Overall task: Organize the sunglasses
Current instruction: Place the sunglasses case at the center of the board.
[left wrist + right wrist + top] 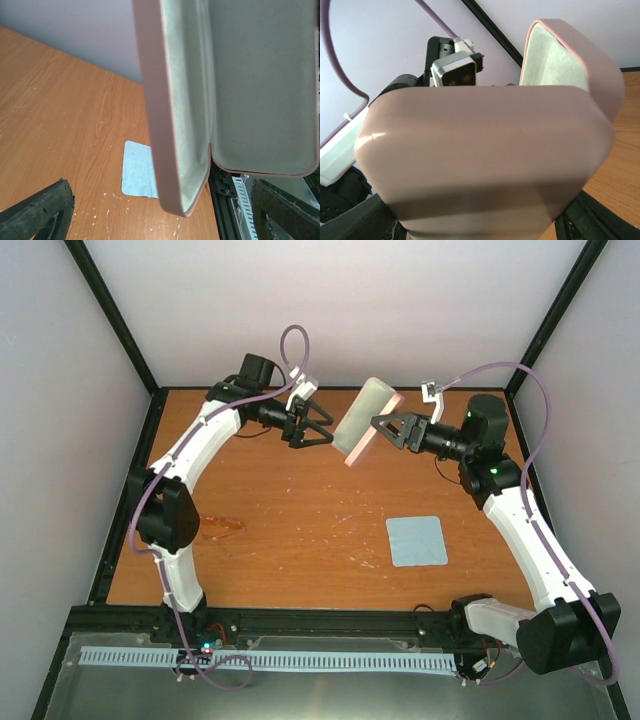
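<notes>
Right hand: gripping open case, raised off table. Left hand: gaping wide just beside case, holding nothing. Sunglasses: lying on table well to the left of that hand, uncased; packing not yet beginning.

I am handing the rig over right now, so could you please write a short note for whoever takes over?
Left gripper: open, empty, beside the case.
Right gripper: shut on the pink rounded-rectangular case, held open above the wooden table.
Sunglasses with orange-amber lenses: on the table by the left arm.
Light blue square cloth: on the table, right side.
Done: case lifted, open.
Left: sunglasses not yet picked up or cased.
</notes>
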`<state>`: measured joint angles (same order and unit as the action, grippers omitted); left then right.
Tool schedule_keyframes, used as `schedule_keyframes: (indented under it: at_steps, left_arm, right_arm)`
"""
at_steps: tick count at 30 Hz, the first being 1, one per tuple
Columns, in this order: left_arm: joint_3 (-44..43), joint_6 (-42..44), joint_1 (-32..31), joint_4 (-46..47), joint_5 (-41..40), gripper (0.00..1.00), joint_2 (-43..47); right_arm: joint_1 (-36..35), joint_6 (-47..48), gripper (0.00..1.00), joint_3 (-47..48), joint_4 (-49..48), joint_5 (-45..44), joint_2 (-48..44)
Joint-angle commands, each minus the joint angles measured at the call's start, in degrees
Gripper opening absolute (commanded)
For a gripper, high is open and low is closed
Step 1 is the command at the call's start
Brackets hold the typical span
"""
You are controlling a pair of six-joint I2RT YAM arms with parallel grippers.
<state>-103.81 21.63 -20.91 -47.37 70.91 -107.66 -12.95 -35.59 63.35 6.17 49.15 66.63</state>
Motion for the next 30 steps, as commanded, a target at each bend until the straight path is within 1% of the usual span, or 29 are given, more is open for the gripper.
schedule_keyframes:
  at_steps: [1,3,7,8,11,12,15,17,18,19,20,21,22,23,27,28,30]
  left_arm:
    - [-1.9,1.2,-0.5,0.7,1.0,0.95,-2.6]
    - [-4.0,-0.1,-0.9,0.7,3.0,0.91,-3.8]
    - [-5.3,-0.3,-3.2,0.9,2.3,0.82,-4.4]
    - [-5.3,-0.7,-3.7,1.3,2.4,0.78,-4.5]
    - [-5.3,-2.1,-4.7,2.5,2.8,0.62,-4.9]
    - [-5.4,-2.2,-4.8,2.5,2.9,0.58,-4.9]
    - [-5.5,-1.7,-4.8,2.0,3.1,0.51,-5.0]
    - [-5.6,-1.0,-4.8,1.2,3.4,0.43,-4.8]
    - [-5.5,-0.9,-4.8,1.0,3.7,0.39,-4.8]
    - [-5.7,-0.8,-4.8,0.7,3.9,0.31,-4.8]
    - [-5.7,-0.8,-4.8,0.5,4.0,0.21,-4.8]
    - [-5.7,-0.8,-4.8,0.3,3.8,0.08,-4.8]
    - [-5.8,-0.7,-4.8,0.0,3.7,0.02,-4.7]
    - [-6.3,-0.1,-4.8,-0.5,3.4,0.01,-4.6]
    - [-8.3,2.0,-4.2,-3.1,1.3,0.01,-4.6]
    - [-9.0,2.5,-3.9,-4.0,0.9,0.01,-4.5]
    - [-10.9,4.1,-3.5,-6.1,-0.8,0.00,-4.7]
  right_arm:
    - [-0.1,-0.2,0.27,1.9,-2.0,1.6,-1.6]
    - [-0.2,0.2,0.27,2.0,-1.5,1.6,-1.7]
    - [-0.2,-0.1,0.27,2.0,-1.8,1.5,-1.8]
    - [-0.2,-0.2,0.27,2.1,-1.8,1.6,-1.7]
    - [-0.1,-0.1,0.27,2.2,-1.7,1.5,-1.7]
    - [-0.2,0.0,0.27,2.2,-1.6,1.5,-1.7]
    - [-0.2,0.3,0.27,2.3,-0.9,1.5,-1.9]
    - [-0.1,0.4,0.27,2.2,-0.7,1.4,-1.9]
    - [-0.2,0.5,0.27,2.2,-0.7,1.4,-1.8]
    - [-0.1,0.5,0.28,2.2,-0.7,1.3,-1.7]
    - [-0.2,0.6,0.28,2.2,-0.6,1.2,-1.7]
    - [-0.1,0.7,0.28,2.2,-0.3,1.0,-1.7]
    - [-0.1,1.0,0.29,2.2,0.0,0.7,-1.7]
    - [-0.2,1.3,0.30,2.3,0.5,0.5,-1.7]
    - [-0.2,2.4,0.33,2.3,2.3,-0.5,-1.7]
    - [-0.1,2.6,0.36,2.2,2.8,-0.9,-1.7]
    - [-0.2,3.4,0.53,2.4,4.9,-2.5,-1.6]
